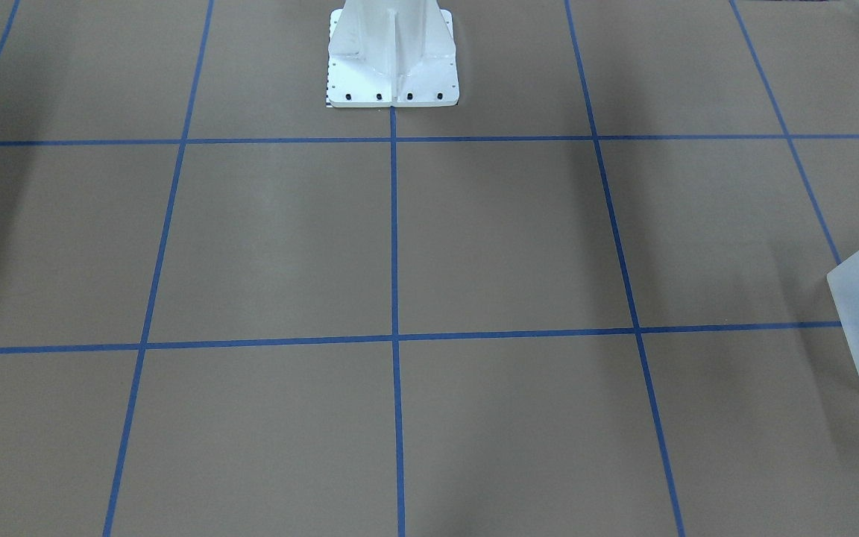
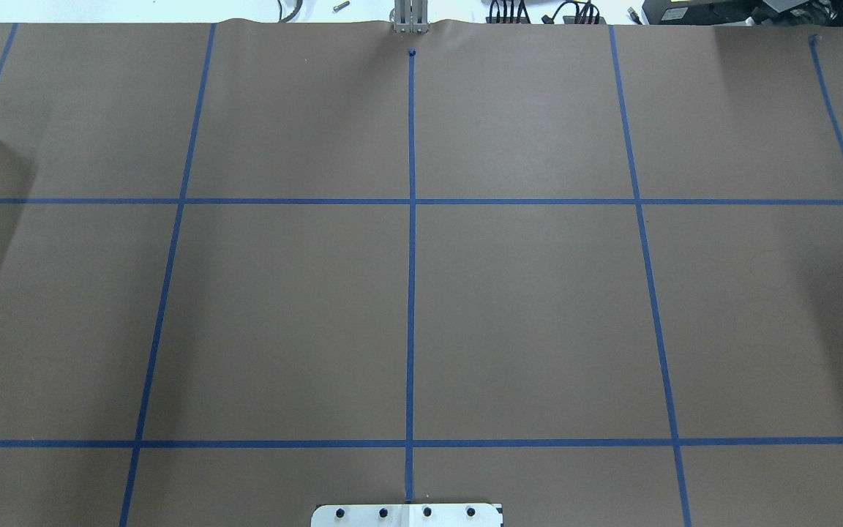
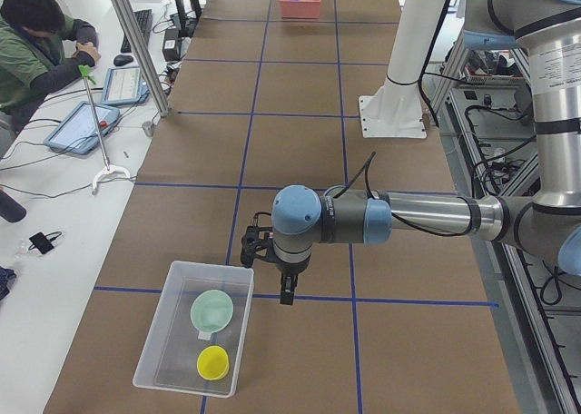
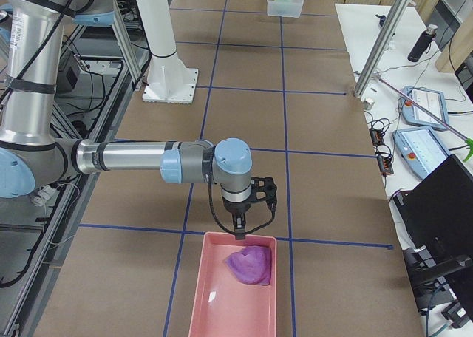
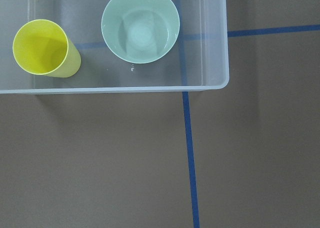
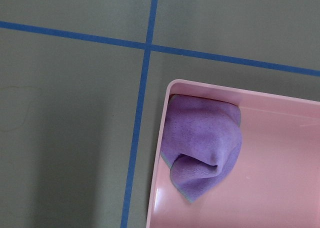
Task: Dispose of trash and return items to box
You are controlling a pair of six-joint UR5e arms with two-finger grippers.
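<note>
Yellow cup (image 5: pixel 42 48) and mint bowl (image 5: pixel 140 24) stand side by side in the frosted bin (image 5: pixel 220 83), just beside the left gripper (image 3: pixel 287 294) (clenched or released, I cannot tell). Right gripper (image 4: pixel 239 233), equally unreadable, hangs at a pink tray (image 4: pixel 225 307)'s rim.

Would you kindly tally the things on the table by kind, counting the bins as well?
Bins: 2, the frosted white bin and the pink bin
Cups: 1, the yellow cup
Bowls: 1, the mint-green bowl
Cloths: 1, the purple cloth
Total: 5
</note>
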